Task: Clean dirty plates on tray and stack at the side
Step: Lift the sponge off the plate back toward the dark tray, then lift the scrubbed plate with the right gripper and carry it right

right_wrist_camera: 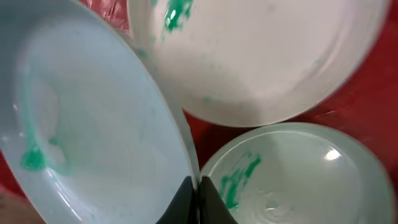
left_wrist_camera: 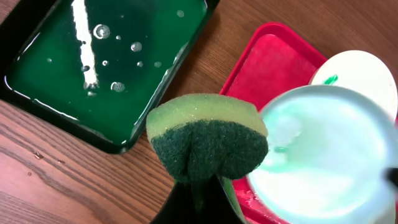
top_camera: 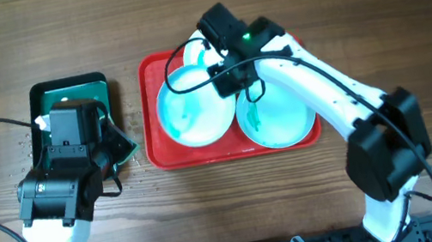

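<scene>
Turquoise plate [top_camera: 189,112] at left of red tray [top_camera: 147,106], tilted up, rim pinched in closed right claw [right_wrist_camera: 199,186] (stiff, light, likely slippery: grip rim only). Left claw [left_wrist_camera: 198,196] clamps soft sponge [left_wrist_camera: 208,140] near it.

Your tray [top_camera: 147,106] lies right of the smaller tray [top_camera: 37,97], the sponge [left_wrist_camera: 205,134] between them; in it, left plate [top_camera: 193,111] beside right plate [top_camera: 281,119], rear plate [top_camera: 192,53] behind both
</scene>
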### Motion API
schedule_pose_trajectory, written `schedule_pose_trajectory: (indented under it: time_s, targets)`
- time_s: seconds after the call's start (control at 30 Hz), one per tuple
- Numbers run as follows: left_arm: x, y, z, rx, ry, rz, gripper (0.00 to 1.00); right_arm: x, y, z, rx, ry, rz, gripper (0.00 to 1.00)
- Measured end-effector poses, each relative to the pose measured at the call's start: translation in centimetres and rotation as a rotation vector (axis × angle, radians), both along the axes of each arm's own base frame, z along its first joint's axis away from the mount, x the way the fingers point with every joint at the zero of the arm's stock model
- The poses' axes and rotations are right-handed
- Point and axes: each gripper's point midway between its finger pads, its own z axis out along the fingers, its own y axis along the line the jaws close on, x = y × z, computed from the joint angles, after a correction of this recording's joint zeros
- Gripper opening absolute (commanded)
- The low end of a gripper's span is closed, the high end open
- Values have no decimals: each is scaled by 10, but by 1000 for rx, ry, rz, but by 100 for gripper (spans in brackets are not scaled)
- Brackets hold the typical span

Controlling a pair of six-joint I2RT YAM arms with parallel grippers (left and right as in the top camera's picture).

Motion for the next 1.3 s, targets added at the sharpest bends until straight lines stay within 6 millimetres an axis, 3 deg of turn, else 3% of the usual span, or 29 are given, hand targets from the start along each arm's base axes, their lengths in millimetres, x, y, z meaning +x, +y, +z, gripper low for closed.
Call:
schedule_pose_trajectory:
  time_s: [0.1,0.23,0.47,0.63,1.07,1.3]
  targets:
    - [0,0,0,0,1,0,4,3,-8,27,-98,-86,-5,4]
    - [-3,1,-2,2,15,0,4,2,-2,58,-257,-233,43,4]
    - [-5,1,-3,3,24,0,4,-12,19,91,-529,-472,173,4]
    - [-5,1,-3,4,24,0,4,-13,18,113,-690,-582,230,4]
    - [-5,1,-3,4,24,0,4,-13,26,130,-798,-664,298,4]
    - [-5,1,-3,3,24,0,4,-5,20,152,-942,-729,314,4]
